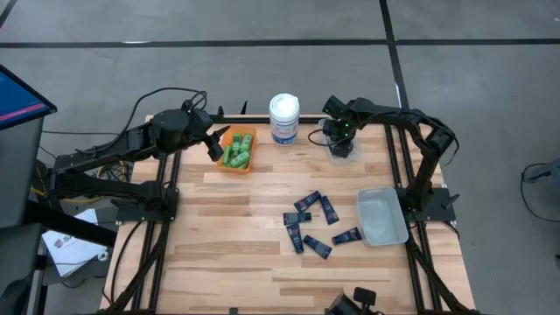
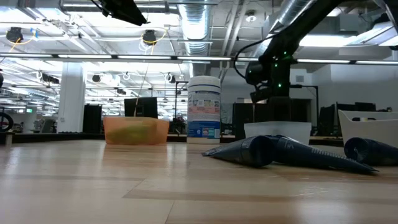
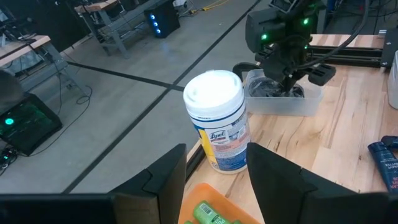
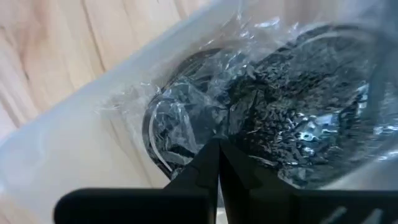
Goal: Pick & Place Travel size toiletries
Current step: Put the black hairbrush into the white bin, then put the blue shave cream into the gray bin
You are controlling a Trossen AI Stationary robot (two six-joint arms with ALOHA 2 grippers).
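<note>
**Right gripper down in the disc bin**

We saw the right gripper (image 1: 340, 145) lowered into a clear bin (image 3: 311, 102), fingers pressed together directly above the packeted black discs (image 4: 280, 118). The left gripper (image 1: 214, 144) hung spread high above the table. Navy tubes (image 1: 315, 224) lay well apart from both.

Back edge of my wooden table (image 1: 227, 262) had a white wipes canister (image 1: 283, 118) standing between an orange bin (image 1: 248, 133) and a small clear bin (image 3: 314, 102), with a bigger clear bin (image 1: 382, 217) off near the right edge.
</note>
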